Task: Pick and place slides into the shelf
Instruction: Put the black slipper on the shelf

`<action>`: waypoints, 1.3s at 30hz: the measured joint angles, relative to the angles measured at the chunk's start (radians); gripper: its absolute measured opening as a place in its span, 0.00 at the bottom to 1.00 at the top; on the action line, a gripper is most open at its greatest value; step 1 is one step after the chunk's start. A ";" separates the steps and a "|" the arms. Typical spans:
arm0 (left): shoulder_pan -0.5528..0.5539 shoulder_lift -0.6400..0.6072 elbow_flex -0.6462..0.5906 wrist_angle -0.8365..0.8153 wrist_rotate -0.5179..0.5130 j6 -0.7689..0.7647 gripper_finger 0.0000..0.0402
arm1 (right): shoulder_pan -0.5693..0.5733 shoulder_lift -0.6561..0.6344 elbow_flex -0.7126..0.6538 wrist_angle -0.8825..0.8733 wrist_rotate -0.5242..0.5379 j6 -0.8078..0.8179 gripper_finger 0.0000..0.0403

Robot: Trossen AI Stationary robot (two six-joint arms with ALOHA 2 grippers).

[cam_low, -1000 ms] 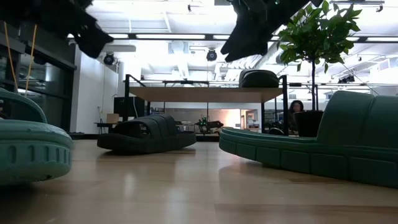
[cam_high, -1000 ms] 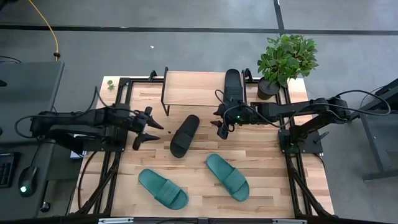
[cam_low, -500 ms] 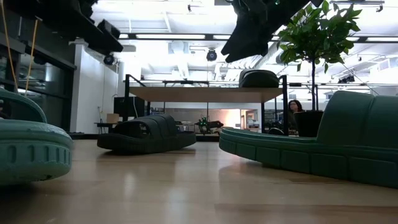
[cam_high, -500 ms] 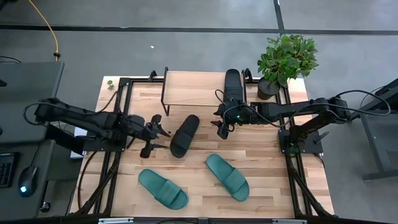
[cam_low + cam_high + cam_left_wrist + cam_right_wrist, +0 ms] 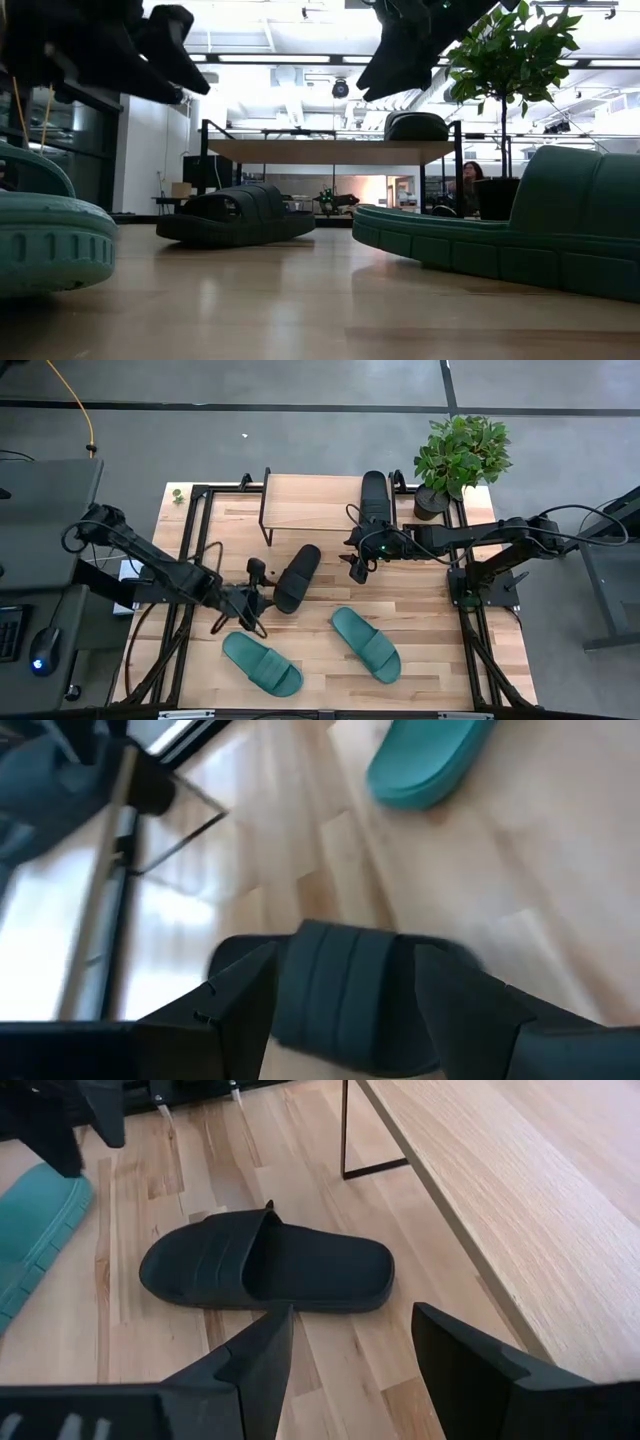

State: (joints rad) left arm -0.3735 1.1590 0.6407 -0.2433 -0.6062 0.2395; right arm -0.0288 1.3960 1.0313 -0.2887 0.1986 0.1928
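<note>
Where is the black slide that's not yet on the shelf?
In the high view, the black slide lies on the table near its middle, just in front of the shelf, with the open left gripper right beside it.

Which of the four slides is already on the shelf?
One black slide, lying at the right end of the shelf top. The other black slide and both green slides lie on the table.

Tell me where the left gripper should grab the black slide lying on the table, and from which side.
Grip the black slide across its wide strap, coming down from above. It lies sole-down and flat, the strap arches clear of the footbed, and the left gripper is open beside its strap end, so one finger could probably slip underneath.
</note>
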 joint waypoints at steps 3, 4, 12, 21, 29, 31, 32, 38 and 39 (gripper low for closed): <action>-0.024 0.055 0.021 0.001 -0.082 0.000 0.54 | 0.000 0.000 0.000 0.001 0.000 -0.004 0.49; -0.030 0.070 0.027 0.002 -0.094 0.000 0.54 | 0.000 0.000 0.000 0.001 0.000 -0.010 0.49; -0.040 0.168 0.047 0.000 -0.106 -0.008 0.54 | -0.013 0.000 0.001 0.009 0.000 -0.018 0.49; -0.039 0.236 0.047 0.006 -0.089 -0.053 0.54 | -0.017 0.000 0.001 0.009 0.000 -0.011 0.49; -0.039 0.276 0.047 0.011 -0.064 -0.084 0.54 | -0.015 0.000 0.001 0.009 -0.008 -0.010 0.49; -0.039 0.286 0.047 0.008 -0.064 -0.084 0.54 | -0.015 0.000 0.001 0.009 -0.008 -0.010 0.49; -0.039 0.290 0.047 0.008 -0.065 -0.084 0.54 | -0.015 0.000 0.001 0.009 -0.008 -0.010 0.49; -0.038 0.311 0.047 0.004 -0.102 -0.065 0.54 | -0.015 0.000 0.001 0.009 -0.008 -0.010 0.49; -0.038 0.311 0.047 0.003 -0.103 -0.064 0.54 | -0.015 0.000 0.001 0.009 -0.008 -0.010 0.49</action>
State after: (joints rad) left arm -0.4118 1.4704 0.6872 -0.2399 -0.7090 0.1758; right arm -0.0441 1.3956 1.0325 -0.2802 0.1905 0.1825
